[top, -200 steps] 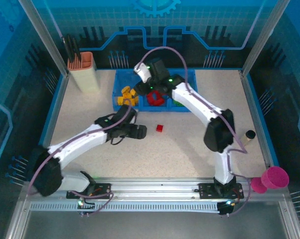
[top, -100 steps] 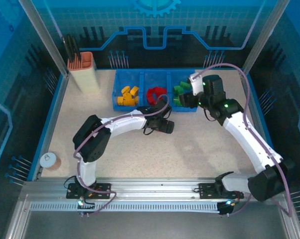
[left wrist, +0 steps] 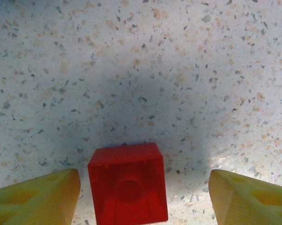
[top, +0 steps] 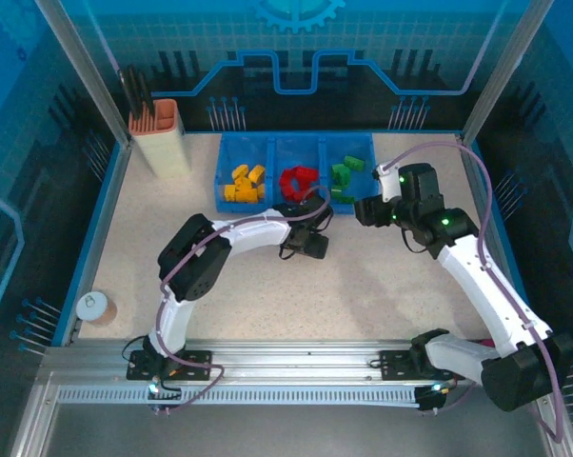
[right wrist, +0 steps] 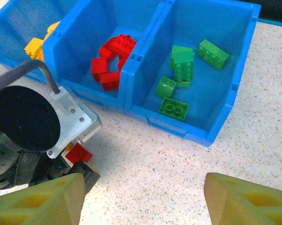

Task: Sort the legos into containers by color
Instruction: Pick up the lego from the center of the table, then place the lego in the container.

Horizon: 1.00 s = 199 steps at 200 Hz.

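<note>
Item: loose red brick (left wrist: pixel 128 183), one piece, not yet sorted.
Location: flat on the speckled worktop (left wrist: pixel 141 56), just in front of the blue tray (right wrist: pixel 131 65), on its near side by the middle compartment.
Attitude: the upturned face shows a round hollow rather than studs, so it appears to lie studs-down.
Left hand (left wrist: pixel 143 185): spread wide and holding nothing; the brick sits between its yellow fingers (left wrist: pixel 38 197), nearer the left one, touching neither.
Right hand (right wrist: pixel 144 187): parted and empty, poised over bare worktop in front of the tray.
Tray contents: yellow bricks (right wrist: pixel 35 47) in the left compartment, red bricks (right wrist: pixel 110 58) in the middle, green bricks (right wrist: pixel 183 61) in the right.
Handling, judged: very light, rigid, not fragile; smooth moulded plastic, likely to skate aside if one pad arrives first.
Where to hold, judged: two opposite flat side walls, low and square-on, centred so both pads meet it together.
Destination, judged: middle compartment.
</note>
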Available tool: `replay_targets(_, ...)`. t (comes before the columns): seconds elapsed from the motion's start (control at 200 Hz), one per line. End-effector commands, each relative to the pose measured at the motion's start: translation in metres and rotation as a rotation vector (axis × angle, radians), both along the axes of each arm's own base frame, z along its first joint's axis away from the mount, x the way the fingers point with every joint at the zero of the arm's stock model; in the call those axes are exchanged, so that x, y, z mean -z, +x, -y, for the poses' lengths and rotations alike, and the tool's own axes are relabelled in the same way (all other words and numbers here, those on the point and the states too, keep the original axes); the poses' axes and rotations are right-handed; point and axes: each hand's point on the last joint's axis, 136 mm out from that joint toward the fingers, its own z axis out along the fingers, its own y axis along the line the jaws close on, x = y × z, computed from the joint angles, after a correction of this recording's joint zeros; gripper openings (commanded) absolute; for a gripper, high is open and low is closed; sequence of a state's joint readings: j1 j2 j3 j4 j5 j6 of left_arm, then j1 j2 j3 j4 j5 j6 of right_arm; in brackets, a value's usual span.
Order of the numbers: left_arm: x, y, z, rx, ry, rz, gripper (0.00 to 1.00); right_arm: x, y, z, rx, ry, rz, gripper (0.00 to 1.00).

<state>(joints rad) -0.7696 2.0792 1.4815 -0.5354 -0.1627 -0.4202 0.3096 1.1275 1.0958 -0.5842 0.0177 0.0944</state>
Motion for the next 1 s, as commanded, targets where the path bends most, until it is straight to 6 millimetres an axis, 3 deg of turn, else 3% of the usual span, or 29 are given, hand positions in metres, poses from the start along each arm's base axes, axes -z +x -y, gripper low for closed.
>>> replay_targets(0.0,0.005,0.005,0.001,-0.015,0.025,-0.003,0.69,0.005,-0.009,0.008,0.024,0.011,-0.031,0.70)
replay_targets(0.28,0.013,-0.004,-0.009,-0.008,0.062,-0.039,0.36,0.009,-0.014,0.019,0.062,-0.001,-0.047,0.72)
replay_targets(0.37,0.004,-0.005,-0.007,-0.015,0.036,-0.034,0.32,-0.003,-0.012,0.019,0.054,-0.003,-0.032,0.73)
replay_targets(0.455,-0.021,0.005,-0.006,-0.011,0.014,0.012,0.30,-0.017,-0.010,0.020,0.054,-0.007,-0.004,0.73)
replay_targets(0.55,-0.062,0.027,-0.009,-0.020,-0.022,0.098,0.30,-0.019,-0.011,0.021,0.056,0.000,-0.002,0.73)
replay_targets(0.655,-0.106,0.056,-0.020,-0.052,-0.069,0.187,0.30,-0.006,-0.015,0.022,0.064,0.005,-0.041,0.73)
replay_targets(0.786,-0.143,0.091,-0.031,-0.075,-0.116,0.271,0.30,0.010,-0.022,0.024,0.082,0.017,-0.083,0.74)
replay_targets(0.871,-0.149,0.117,-0.034,-0.097,-0.149,0.303,0.30,0.018,-0.027,0.026,0.096,0.020,-0.099,0.74)
replay_targets(0.991,-0.137,0.154,-0.035,-0.153,-0.189,0.331,0.29,0.026,-0.028,0.026,0.096,0.022,-0.113,0.74)
